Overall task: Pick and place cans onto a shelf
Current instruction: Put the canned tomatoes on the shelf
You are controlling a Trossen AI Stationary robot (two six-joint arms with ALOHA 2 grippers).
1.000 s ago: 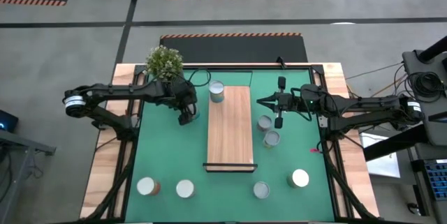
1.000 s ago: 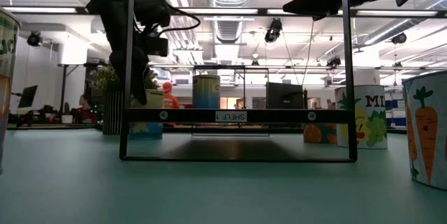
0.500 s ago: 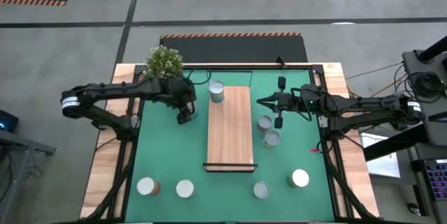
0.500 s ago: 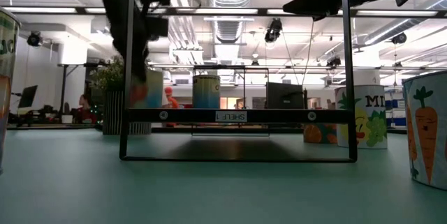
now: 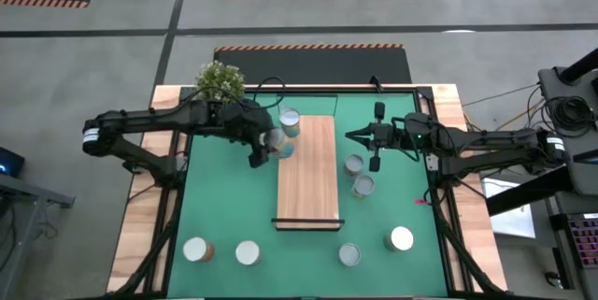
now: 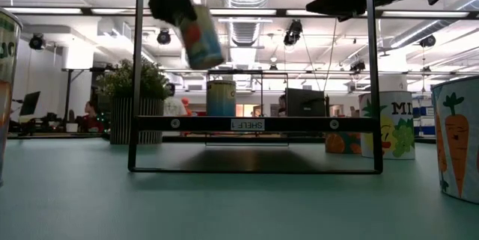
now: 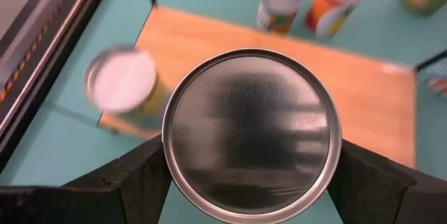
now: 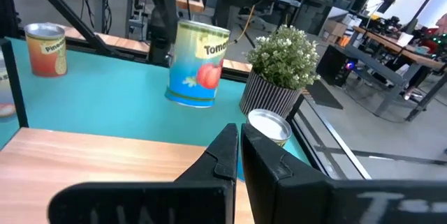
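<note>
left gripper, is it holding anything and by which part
Yes. The left gripper holds a tomato can by its sides, jaws clamped across the body, lifted beside the shelf. The right gripper holds nothing.

The shelf seemingly reads "SHELF 1"; a can, "Tome…".

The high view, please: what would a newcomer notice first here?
The left gripper holds a tomato can in the air, tilted, at the shelf's far left edge. Another can stands on the shelf's far end. The right gripper waits shut, right of the shelf.
</note>
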